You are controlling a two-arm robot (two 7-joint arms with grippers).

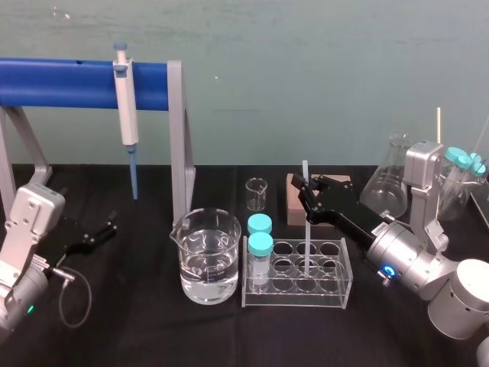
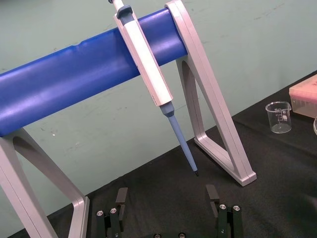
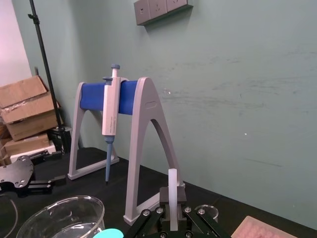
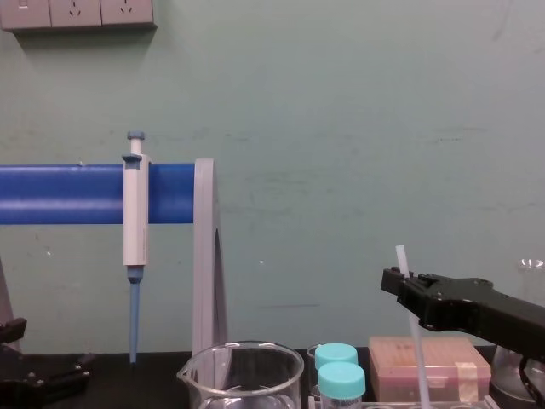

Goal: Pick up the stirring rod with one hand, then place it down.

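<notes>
The stirring rod [image 1: 306,225] is a thin whitish translucent stick held upright, with my right gripper [image 1: 306,191] shut on its upper part. Its lower end reaches down into the clear test tube rack [image 1: 336,294]; I cannot tell whether it touches the bottom. In the chest view the stirring rod [image 4: 415,345] passes through the black right gripper [image 4: 397,281] at the right. The right wrist view shows the stirring rod [image 3: 172,191] clamped between the fingers of the right gripper [image 3: 172,218]. My left gripper [image 1: 103,227] rests open on the black table at the far left, and the left gripper [image 2: 167,196] holds nothing.
A white-and-blue pipette [image 1: 126,107] hangs on the blue-barred stand [image 1: 179,138]. A beaker of water [image 1: 205,256] stands left of the rack, which holds two teal-capped vials [image 1: 260,252]. Behind are a small beaker [image 1: 257,193], a pink box [image 1: 293,205] and a flask [image 1: 388,180].
</notes>
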